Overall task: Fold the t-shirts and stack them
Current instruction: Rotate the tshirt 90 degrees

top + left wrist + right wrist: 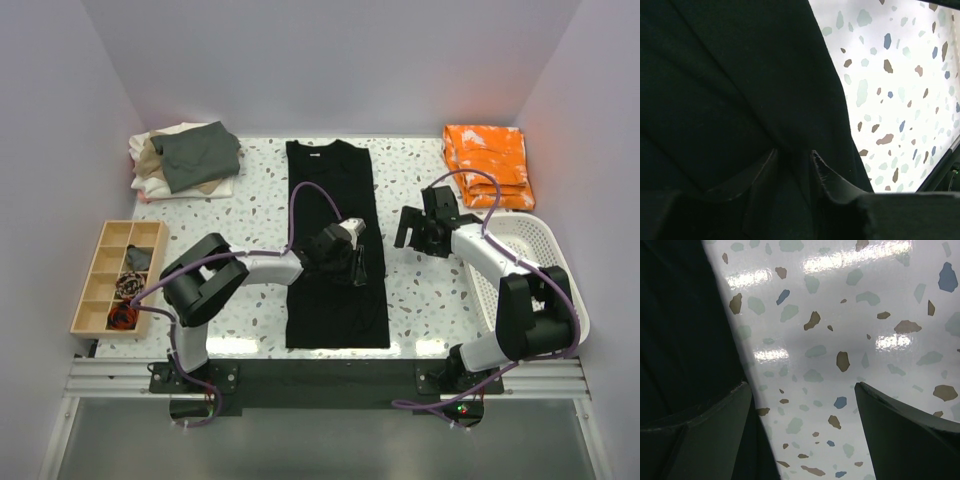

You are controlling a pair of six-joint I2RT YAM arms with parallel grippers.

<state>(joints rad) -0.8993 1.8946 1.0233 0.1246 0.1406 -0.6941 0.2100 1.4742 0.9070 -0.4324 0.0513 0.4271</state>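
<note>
Closes on a fold at the right edge of the black t-shirt (330, 200) with the left gripper (794, 152), fingers nearly together on the cloth. Holds the right gripper (802, 385) spread wide and empty over the speckled table (420, 290), just beside that shirt, which lies lengthwise mid-table. Shows the folded t-shirts (185, 160) stacked at the far-left corner.

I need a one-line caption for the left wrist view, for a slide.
Left gripper closes on the black t-shirt near its edge, on the speckled table.
</note>
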